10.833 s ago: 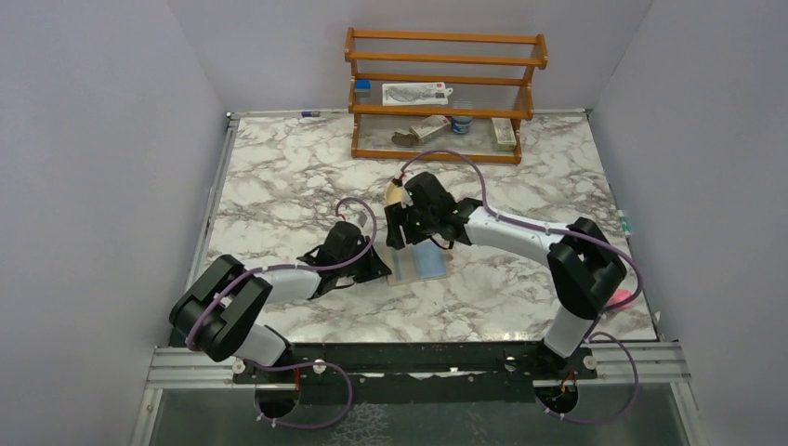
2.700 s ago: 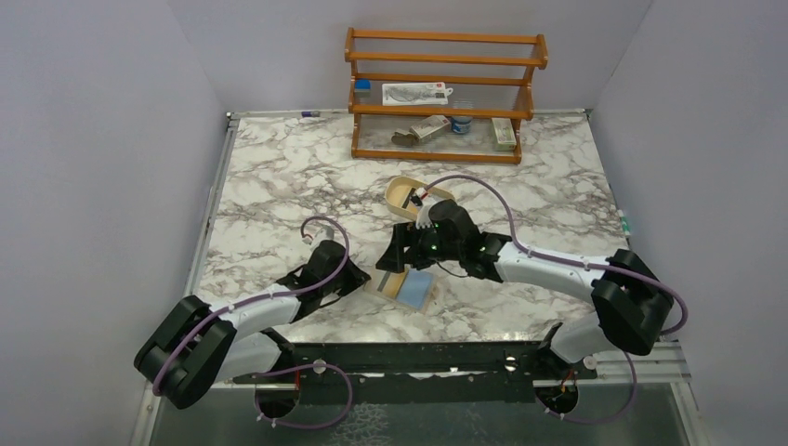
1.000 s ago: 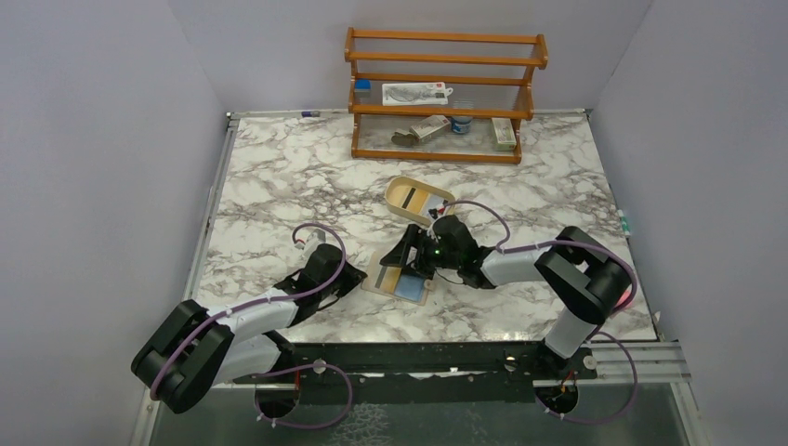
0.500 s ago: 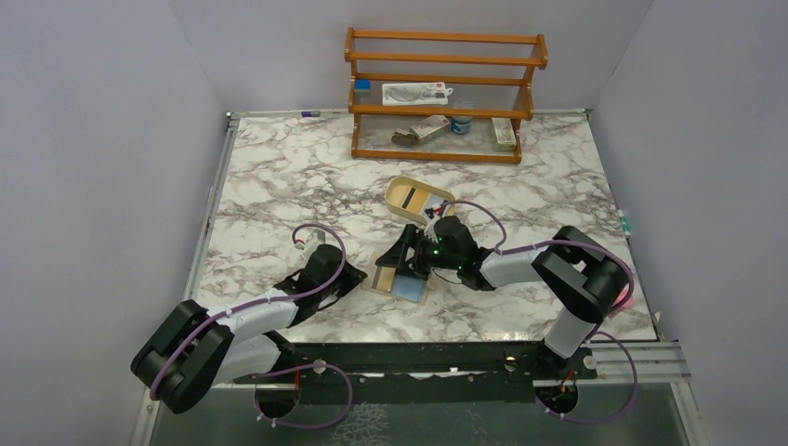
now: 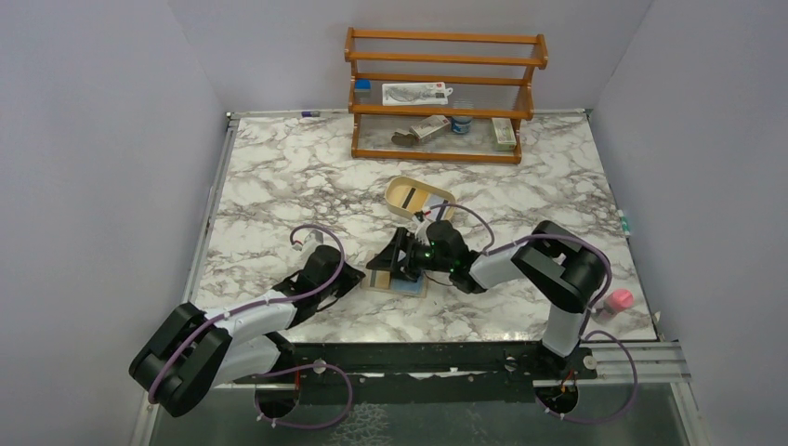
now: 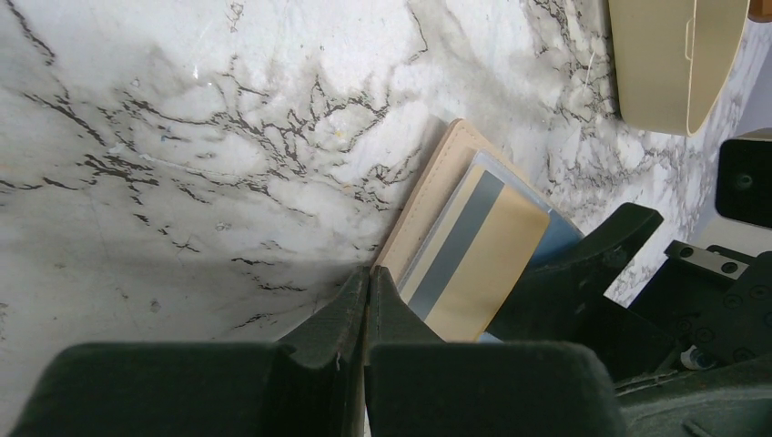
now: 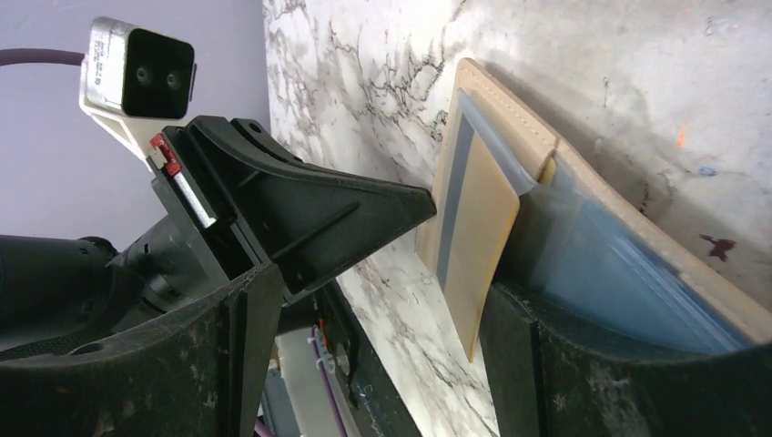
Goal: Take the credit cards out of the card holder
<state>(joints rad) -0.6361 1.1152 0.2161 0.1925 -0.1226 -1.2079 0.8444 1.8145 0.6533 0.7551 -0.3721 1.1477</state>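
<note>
A white, grey-veined, marble-look bench (image 5: 279,186) with a soft sheen carries a matt tan, leather-like card holder (image 6: 426,196), stitched along its edge, with a glossy bluish clear-plastic inner pocket. The credit card (image 6: 482,264) is smooth plastic. The left tool (image 6: 367,291) and right tool (image 7: 382,287) are matt black plastic; the rack (image 5: 444,84) is varnished wood.

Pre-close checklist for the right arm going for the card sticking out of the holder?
1. The right gripper is open: ok.
2. The card sits between its jaws: ok.
3. The card is partly out of the card holder: ok.
4. The left gripper is shut, tips at the holder's edge: ok.
5. The holder is actually pinned down: cannot tell.
</note>
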